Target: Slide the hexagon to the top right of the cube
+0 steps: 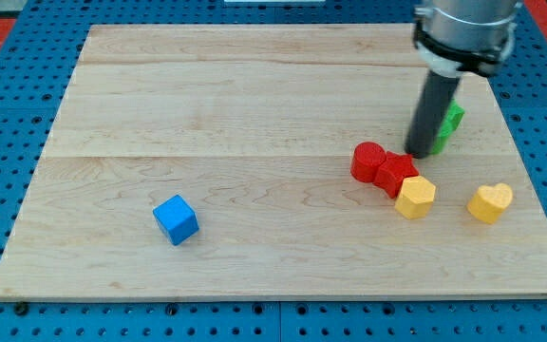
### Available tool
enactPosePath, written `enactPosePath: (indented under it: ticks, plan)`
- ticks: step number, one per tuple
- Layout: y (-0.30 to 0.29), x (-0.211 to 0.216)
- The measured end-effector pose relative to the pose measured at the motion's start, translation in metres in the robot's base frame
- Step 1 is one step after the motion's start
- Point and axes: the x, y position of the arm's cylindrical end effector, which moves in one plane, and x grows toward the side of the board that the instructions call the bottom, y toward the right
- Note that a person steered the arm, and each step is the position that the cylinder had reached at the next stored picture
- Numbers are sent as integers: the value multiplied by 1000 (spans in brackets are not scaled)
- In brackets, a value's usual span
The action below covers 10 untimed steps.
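Observation:
A blue cube sits at the view's lower left of the wooden board. A yellow hexagon lies at the lower right, touching a red block. A second red block, a cylinder, touches that one on its left. My tip stands just right of the red blocks and above the yellow hexagon, close to both but apart. A green block is partly hidden behind the rod.
A yellow heart-shaped block lies near the board's right edge. Blue pegboard surrounds the board on all sides.

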Motion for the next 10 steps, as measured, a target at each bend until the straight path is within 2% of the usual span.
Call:
enactPosePath:
  ticks: [3,4,5,6,7,8,9,10]
  plan:
    - [95,40]
    - [121,68]
    - [116,87]
    - [6,76]
    - [-72,43]
    - [-125,38]
    - [-131,84]
    - [-119,107]
